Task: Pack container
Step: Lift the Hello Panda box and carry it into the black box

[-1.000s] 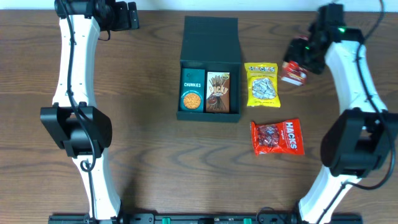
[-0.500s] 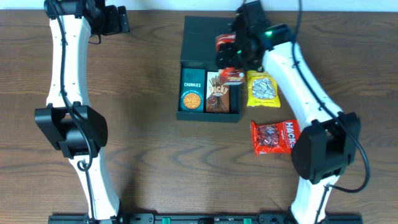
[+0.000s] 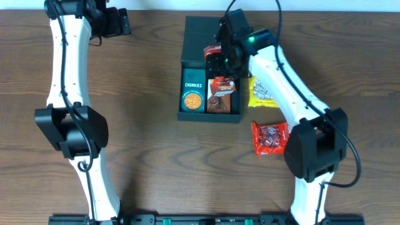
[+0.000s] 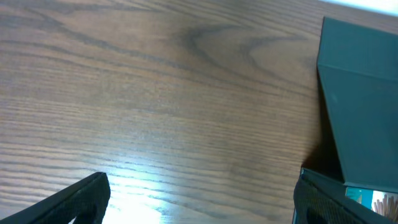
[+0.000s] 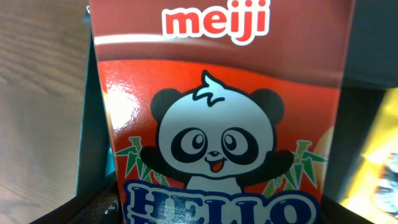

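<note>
The dark teal container (image 3: 210,117) stands open at the table's middle, its lid flap (image 3: 211,37) laid back. Inside lie a teal Chunkies box (image 3: 192,91) on the left and a brown Pocky box (image 3: 218,102) on the right. My right gripper (image 3: 220,61) is shut on a red Hello Panda box (image 3: 222,85), held over the container's right half and covering part of the Pocky box. That box fills the right wrist view (image 5: 217,106). My left gripper (image 3: 119,20) is open and empty at the far left, its fingers (image 4: 199,193) over bare wood beside the container (image 4: 360,118).
A yellow snack bag (image 3: 267,92) lies just right of the container, partly under my right arm, and shows at the right wrist view's edge (image 5: 387,155). A red Hacks bag (image 3: 270,137) lies in front of it.
My right arm has carried the red Hello Panda box from the far right of the table leftward to over the container. The left arm shifted slightly, then stayed.
</note>
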Controlling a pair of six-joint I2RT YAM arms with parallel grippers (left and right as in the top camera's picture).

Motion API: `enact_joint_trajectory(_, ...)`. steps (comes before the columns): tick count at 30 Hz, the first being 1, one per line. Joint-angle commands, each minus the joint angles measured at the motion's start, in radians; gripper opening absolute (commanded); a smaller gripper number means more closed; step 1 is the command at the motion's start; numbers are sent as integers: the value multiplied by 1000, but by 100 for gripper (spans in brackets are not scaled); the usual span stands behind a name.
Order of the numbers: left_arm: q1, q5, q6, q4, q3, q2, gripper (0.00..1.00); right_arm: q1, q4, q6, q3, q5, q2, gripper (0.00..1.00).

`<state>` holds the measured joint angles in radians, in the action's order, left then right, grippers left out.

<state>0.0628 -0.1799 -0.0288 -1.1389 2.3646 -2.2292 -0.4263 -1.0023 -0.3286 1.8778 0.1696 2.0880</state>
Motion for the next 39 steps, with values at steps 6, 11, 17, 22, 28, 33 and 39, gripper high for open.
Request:
enact_joint_trajectory(6, 2, 5, -1, -18, -7, -9, 95, -79, -4, -72, 19, 23, 42, 74)
enact_joint_trajectory(11, 2, 3, -1, -24, -7, -9, 96, -110, -12, -128, 19, 23, 61, 74)
enact_joint_trajectory(17, 2, 3, -1, -35, -7, -9, 96, -127, -5, -192, 19, 21, 65, 74)
enact_joint_trajectory(22, 2, 3, -1, -40, -7, -9, 95, -137, -3, -195, 19, 26, 75, 88)
enact_joint_trajectory(28, 2, 3, -1, -45, -7, -9, 96, -142, 0, -190, 19, 25, 74, 88)
enact_joint_trajectory(33, 2, 3, -1, -58, -7, -9, 95, -113, -16, -164, 19, 10, 74, 84)
enact_joint_trajectory(39, 2, 3, -1, -65, -7, -9, 96, -37, -42, -88, 19, -7, 74, 46)
